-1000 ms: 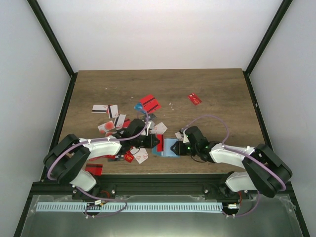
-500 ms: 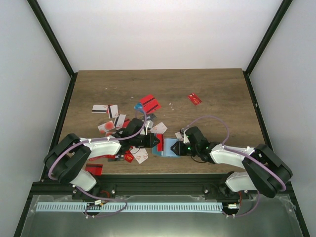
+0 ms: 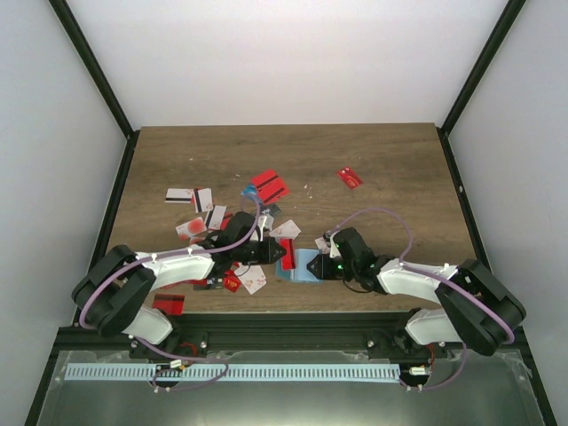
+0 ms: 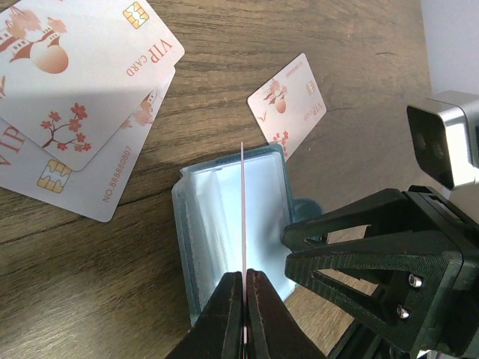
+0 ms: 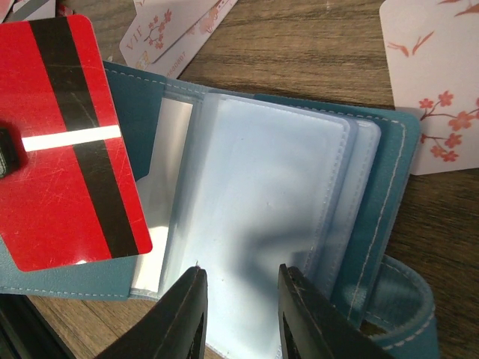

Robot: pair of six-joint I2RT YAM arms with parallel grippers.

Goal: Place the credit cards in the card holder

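Observation:
The card holder (image 3: 306,266) lies open on the table near the front, teal outside with clear light-blue pockets (image 5: 262,194). My left gripper (image 4: 245,273) is shut on a red credit card with black stripes (image 5: 67,149). That card shows edge-on (image 4: 244,209) in the left wrist view, standing over the holder's left half (image 4: 213,217). My right gripper (image 5: 239,273) has its jaws apart, tips down on the holder's pockets from the right side. Nothing sits between its fingers. Many more credit cards lie loose to the left and behind (image 3: 270,186).
White blossom-print cards lie just beyond the holder (image 4: 82,75) (image 4: 288,101) and at its right (image 5: 434,82). Red cards rest farther back (image 3: 350,177) and by the left arm's base (image 3: 169,303). The two grippers (image 3: 282,255) (image 3: 321,266) nearly meet over the holder.
The left arm's elbow has shifted slightly. Both grippers, the held red card and the holder stay where they were.

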